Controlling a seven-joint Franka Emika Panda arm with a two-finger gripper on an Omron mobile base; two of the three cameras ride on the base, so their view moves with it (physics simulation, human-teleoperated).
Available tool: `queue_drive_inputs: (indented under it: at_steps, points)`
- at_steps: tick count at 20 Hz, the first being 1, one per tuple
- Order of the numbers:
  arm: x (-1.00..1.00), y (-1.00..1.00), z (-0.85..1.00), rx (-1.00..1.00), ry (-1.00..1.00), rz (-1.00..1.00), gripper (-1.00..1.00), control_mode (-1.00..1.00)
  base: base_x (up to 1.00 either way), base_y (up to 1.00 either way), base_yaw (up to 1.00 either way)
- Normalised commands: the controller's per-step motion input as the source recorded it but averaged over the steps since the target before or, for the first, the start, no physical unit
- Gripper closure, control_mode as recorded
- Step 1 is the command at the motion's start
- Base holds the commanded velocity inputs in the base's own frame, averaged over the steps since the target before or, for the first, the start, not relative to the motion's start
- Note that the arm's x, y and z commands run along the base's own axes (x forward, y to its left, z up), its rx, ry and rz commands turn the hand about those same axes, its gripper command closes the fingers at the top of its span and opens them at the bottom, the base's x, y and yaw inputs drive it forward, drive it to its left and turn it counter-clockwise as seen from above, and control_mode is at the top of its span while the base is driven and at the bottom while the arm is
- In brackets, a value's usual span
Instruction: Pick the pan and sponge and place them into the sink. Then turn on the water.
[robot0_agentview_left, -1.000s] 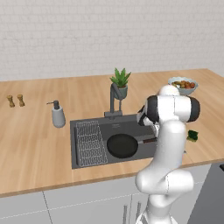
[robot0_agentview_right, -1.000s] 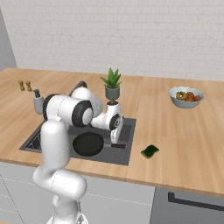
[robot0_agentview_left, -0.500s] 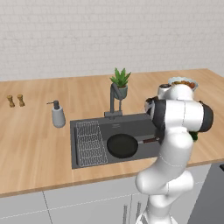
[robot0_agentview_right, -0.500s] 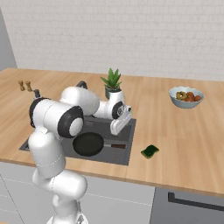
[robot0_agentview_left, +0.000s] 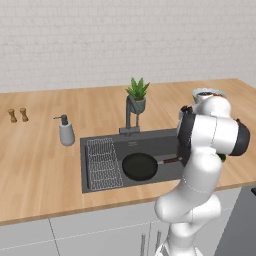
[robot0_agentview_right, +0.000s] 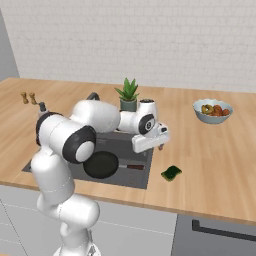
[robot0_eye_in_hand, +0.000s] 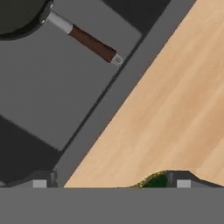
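Right, biggest thing first!
Counter (robot0_agentview_left: 45, 165): pale wood, running wide under a white brick wall, with the sink cut into it.
Sink (robot0_agentview_left: 165, 140): dark grey basin, wire grid rack (robot0_agentview_left: 104, 163) on its left side, angular faucet (robot0_agentview_left: 131, 114) at the back edge.
Arm: it reaches over the sink's right rim, the hand hanging above the bare wood beside the basin.
Pan (robot0_agentview_left: 140, 166): down in the sink, flat on the basin floor just right of the rack, reddish-brown handle pointing right toward the rim.
Pincer (robot0_agentview_right: 161, 143): hovering above the counter between the sink edge and the sponge; both dark tips sit far apart at the bottom of the hand view, so the jaws are spread and hold nothing.
Sponge (robot0_agentview_right: 171, 173): on the counter just right of the sink, near the front edge, apart from the pincer.
Bowl (robot0_agentview_right: 213, 111): far right, with fruit inside.
Potted plant (robot0_agentview_right: 128, 94): behind the faucet.
Soap dispenser (robot0_agentview_left: 66, 131): left of the sink.
Two small shakers (robot0_agentview_left: 17, 115): far left, side by side.
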Motion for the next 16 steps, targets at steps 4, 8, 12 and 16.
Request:
queue_drive_inputs:
  at_steps: [4, 8, 12, 16]
  points:
    - [-0.14, -0.60, 0.00, 0.00, 0.05, -0.72, -1.00, -1.00, 0.00, 0.00, 0.00]
    - [0.00, -0.38, 0.00, 0.00, 0.08, -0.53, -1.00, -1.00, 0.00, 0.00, 0.00]
    - [0.00, -0.55, 0.00, 0.05, 0.01, -0.16, -1.00, -1.00, 0.00, 0.00, 0.00]
    - [-0.02, -0.50, -0.03, 0.11, 0.00, -0.12, -1.00, -1.00, 0.00, 0.00, 0.00]
